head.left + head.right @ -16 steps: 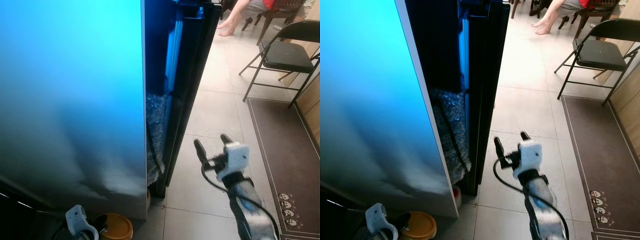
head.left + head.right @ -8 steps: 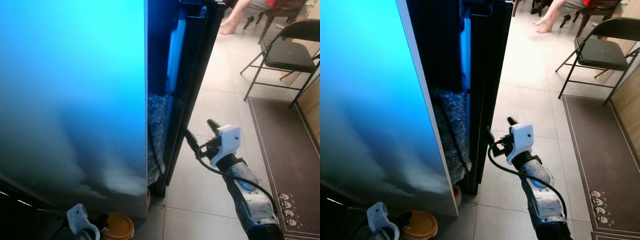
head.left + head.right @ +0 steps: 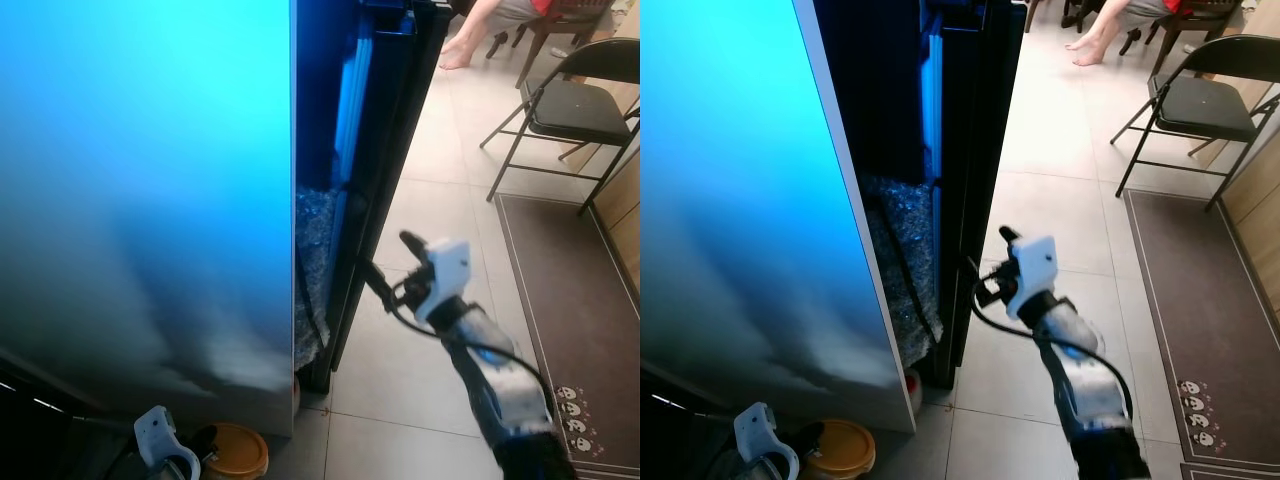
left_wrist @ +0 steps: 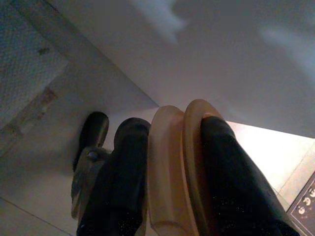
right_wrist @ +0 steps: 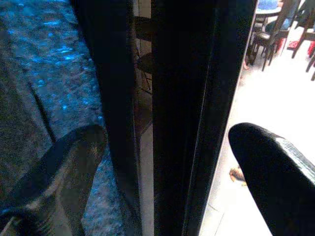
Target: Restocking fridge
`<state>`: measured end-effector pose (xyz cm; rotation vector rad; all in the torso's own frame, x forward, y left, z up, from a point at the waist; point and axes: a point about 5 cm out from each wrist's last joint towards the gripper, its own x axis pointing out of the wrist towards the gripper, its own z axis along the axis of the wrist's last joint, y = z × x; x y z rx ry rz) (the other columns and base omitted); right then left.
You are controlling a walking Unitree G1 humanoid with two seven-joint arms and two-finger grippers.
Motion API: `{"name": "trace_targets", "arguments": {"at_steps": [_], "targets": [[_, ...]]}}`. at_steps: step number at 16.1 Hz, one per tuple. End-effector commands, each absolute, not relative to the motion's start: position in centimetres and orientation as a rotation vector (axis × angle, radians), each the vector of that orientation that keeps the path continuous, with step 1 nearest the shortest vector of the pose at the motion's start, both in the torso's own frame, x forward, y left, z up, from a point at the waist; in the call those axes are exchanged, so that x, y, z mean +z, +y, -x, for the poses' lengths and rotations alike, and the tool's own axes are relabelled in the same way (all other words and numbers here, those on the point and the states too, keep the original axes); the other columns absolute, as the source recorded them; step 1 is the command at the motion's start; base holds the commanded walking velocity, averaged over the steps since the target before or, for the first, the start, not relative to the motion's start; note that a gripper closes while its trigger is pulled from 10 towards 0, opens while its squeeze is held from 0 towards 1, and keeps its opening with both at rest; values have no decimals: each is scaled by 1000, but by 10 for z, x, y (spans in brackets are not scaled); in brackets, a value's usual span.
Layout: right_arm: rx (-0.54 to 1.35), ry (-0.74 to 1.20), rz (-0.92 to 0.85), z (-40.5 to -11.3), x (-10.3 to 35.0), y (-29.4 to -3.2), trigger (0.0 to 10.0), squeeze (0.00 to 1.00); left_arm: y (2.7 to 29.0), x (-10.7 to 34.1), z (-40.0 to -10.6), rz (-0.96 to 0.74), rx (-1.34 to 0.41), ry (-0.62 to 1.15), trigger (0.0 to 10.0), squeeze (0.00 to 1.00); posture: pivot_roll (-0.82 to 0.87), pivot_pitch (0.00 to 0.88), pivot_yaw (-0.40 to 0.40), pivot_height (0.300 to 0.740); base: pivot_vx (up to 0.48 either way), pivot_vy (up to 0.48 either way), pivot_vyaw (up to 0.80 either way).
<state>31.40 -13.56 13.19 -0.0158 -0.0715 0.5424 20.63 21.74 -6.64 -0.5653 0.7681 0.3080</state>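
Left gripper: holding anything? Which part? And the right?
The left gripper is shut on a tan round lid, clamped across its rim. The right gripper is open, fingers straddling the fridge door edge, not closed on it.

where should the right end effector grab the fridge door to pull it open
Grip the fridge door by its free vertical edge, coming from the floor side. The right end effector is open, straddling that thin edge, so closing there should hold it.
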Motion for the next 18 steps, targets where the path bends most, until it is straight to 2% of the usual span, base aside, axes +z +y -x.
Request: {"name": "trace_targets", "arguments": {"at_steps": [1,10,18], "targets": [[548,-61,6,-319,131,-138,10000,0,215,-70,-201,564,313,790,10000,0,-149,143,-35,740,0,0,0],[645,-60,5,-334,135,-127,10000,0,215,-71,-200,567,322,796,10000,0,-133,133,-37,740,0,0,0],[542,-87,81,-350,139,-129,10000,0,211,-70,-203,562,305,787,10000,0,-127,109,-44,740,0,0,0]]}}
